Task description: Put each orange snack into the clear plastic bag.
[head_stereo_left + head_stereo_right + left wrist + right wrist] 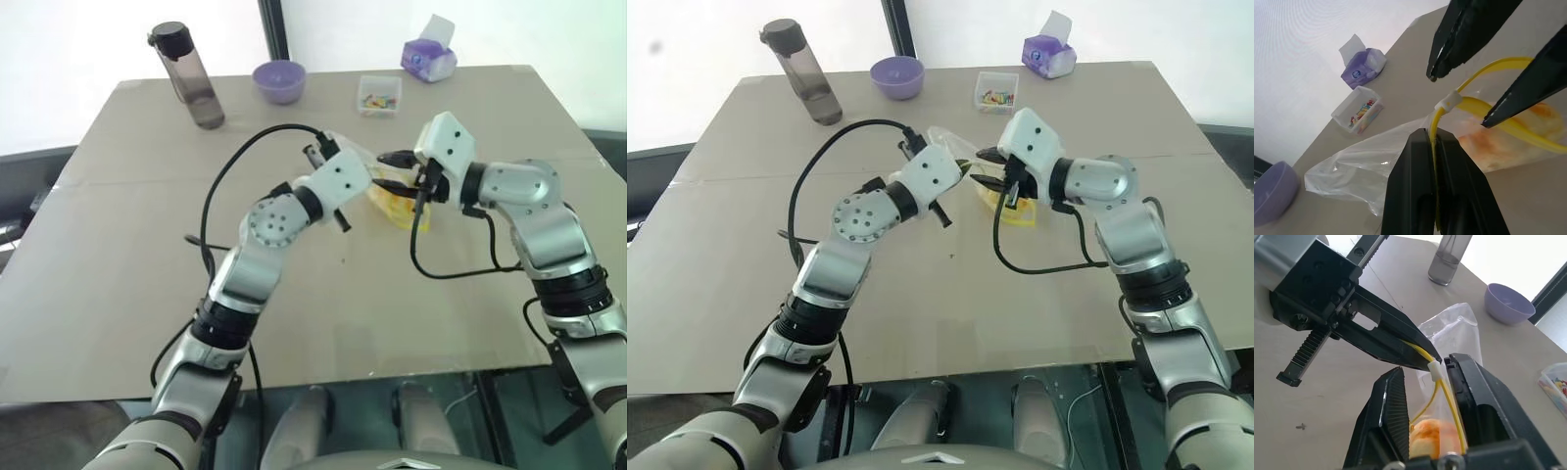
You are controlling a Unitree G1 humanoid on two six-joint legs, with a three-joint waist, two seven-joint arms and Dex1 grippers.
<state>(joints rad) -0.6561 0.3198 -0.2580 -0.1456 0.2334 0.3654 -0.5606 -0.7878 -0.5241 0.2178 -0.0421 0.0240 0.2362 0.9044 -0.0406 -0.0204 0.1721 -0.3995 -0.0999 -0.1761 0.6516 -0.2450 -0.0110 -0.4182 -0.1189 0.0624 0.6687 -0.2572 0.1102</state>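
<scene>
Above the tan table [118, 284], the left gripper [1436, 147] pinches the clear plastic bag's [1366, 166] yellow seal; the right gripper's [1425, 377] spread fingers straddle it. The orange snack [1430, 433] sits inside the bag.

Yellow seal strip [1434, 142] between closed jaws

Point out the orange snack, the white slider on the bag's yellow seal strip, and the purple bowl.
orange snack [1432, 438], right wrist view, its orange top inside the bag.
white slider [1448, 101], left wrist view, its middle.
purple bowl [279, 81], left eye view, its outer wall.
</scene>
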